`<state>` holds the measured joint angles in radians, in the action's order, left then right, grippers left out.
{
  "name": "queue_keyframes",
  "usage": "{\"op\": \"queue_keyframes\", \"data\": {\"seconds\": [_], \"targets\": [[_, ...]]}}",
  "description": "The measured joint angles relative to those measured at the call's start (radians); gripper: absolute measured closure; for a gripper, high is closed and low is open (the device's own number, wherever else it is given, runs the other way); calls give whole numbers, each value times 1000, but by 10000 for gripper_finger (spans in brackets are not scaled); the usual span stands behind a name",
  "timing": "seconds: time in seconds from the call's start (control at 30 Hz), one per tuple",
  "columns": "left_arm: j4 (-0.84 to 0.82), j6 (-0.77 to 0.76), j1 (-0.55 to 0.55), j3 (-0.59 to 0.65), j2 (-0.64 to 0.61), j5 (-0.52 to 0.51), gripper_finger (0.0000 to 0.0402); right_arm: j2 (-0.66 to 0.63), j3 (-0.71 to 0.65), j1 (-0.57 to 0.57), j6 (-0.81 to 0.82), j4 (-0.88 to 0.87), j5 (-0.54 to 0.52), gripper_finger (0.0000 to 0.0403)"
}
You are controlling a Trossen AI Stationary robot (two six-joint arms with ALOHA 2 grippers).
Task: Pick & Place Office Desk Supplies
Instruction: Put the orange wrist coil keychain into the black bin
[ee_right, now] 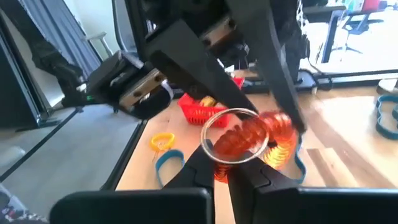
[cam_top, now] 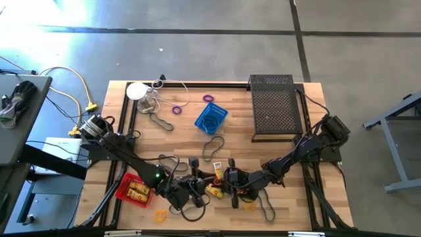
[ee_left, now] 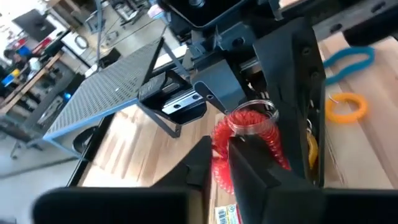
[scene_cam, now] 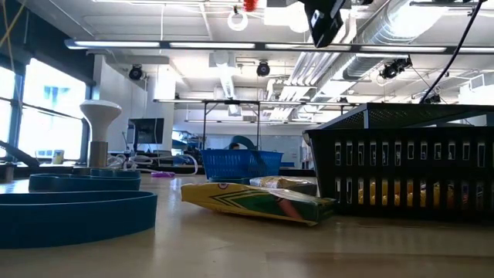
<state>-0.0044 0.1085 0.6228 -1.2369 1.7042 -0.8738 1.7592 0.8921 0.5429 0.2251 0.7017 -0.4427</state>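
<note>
A red coil [ee_right: 252,140] sits pinched between both claws above the front of the bench [cam_top: 289,158]. The right claw [ee_right: 219,163] grips one end; the left claw [ee_left: 219,163] holds the other, apparently mid-handover, near the red basket [cam_top: 134,190].

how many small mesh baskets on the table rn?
3 visible, one of them black. Blue basket sits mid-table beside the black mesh tray; red basket sits at the near left, under the left arm. Arms could hide another.
</note>
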Motion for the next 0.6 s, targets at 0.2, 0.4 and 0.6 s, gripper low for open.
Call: {"op": "queue_keyframes", "data": {"seconds": [0.2,0.4,0.6], "targets": [[1,27,9,0,0,61,283,-14,0,37,99,-125,-11,397],[1,18,18,0,0,95,257,-50,0,103,227,-319,-118,398],[-4,18,39,0,0,94,256,-101,0,126,514,-596,-130,398]]}}
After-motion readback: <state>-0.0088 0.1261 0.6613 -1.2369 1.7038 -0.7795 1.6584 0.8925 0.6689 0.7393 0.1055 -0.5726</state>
